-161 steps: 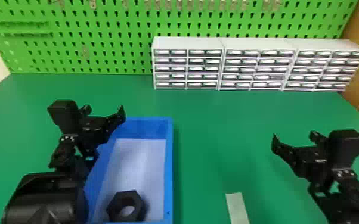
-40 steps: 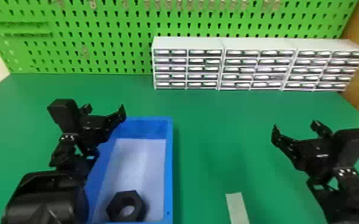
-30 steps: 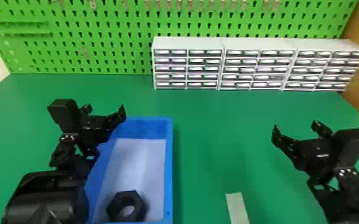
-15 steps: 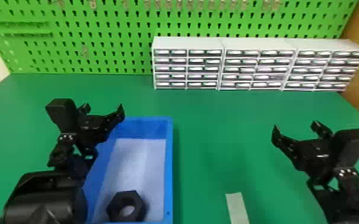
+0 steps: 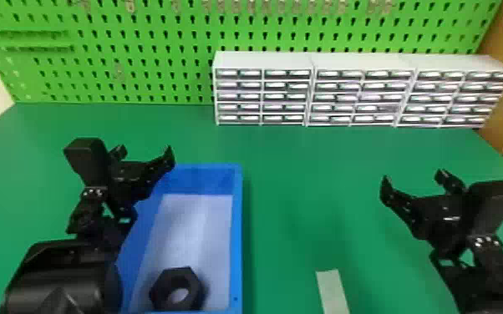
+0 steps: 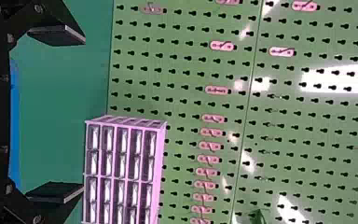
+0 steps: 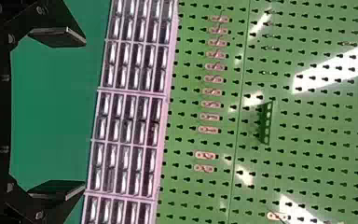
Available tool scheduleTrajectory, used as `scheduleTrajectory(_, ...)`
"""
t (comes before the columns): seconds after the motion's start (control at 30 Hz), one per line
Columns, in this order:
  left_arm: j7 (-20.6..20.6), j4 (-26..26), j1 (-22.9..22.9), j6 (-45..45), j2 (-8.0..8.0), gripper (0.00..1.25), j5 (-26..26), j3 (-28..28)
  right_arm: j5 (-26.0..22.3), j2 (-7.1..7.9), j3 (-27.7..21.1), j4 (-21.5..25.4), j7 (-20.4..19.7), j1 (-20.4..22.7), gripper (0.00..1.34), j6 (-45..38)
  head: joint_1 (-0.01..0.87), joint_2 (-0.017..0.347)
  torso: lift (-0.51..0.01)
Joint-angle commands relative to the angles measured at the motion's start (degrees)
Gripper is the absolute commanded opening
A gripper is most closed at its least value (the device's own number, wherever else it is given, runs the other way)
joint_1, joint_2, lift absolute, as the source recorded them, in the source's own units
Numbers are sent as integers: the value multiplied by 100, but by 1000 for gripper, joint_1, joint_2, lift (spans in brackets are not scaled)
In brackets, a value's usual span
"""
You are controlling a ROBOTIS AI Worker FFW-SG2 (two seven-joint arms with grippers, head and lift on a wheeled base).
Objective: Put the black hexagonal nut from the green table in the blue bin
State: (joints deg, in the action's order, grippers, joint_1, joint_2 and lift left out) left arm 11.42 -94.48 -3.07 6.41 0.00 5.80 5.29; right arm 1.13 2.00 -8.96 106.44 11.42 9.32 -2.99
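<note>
Green table [image 5: 305, 183] | black hexagonal nut [image 5: 177, 276], round-holed, in blue bin [image 5: 237, 234] | left end effector [image 5: 145, 151], right end effector [image 5: 413, 178]: fingers apart

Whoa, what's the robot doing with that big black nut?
Right now, neither of its grippers is holding anything. The black nut is already inside the blue bin, at the end nearest the robot, which is where it was meant to go. The left gripper is open up by the bin, and the right gripper is open over on the right.
</note>
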Motion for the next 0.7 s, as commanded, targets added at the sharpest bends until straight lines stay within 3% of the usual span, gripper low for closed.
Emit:
scheduleTrajectory(0.0, 0, 0, 0, 0, -15, 1077, 0, 8, -7, 2, 17, 0, 0, 0, 1124, 0, 686, 51, -97)
scheduleTrajectory(0.67, 0, 0, 0, 18, -15, 1077, -9, -1, -7, 2, 17, -9, 0, -9, 1124, 0, 686, 51, -97)
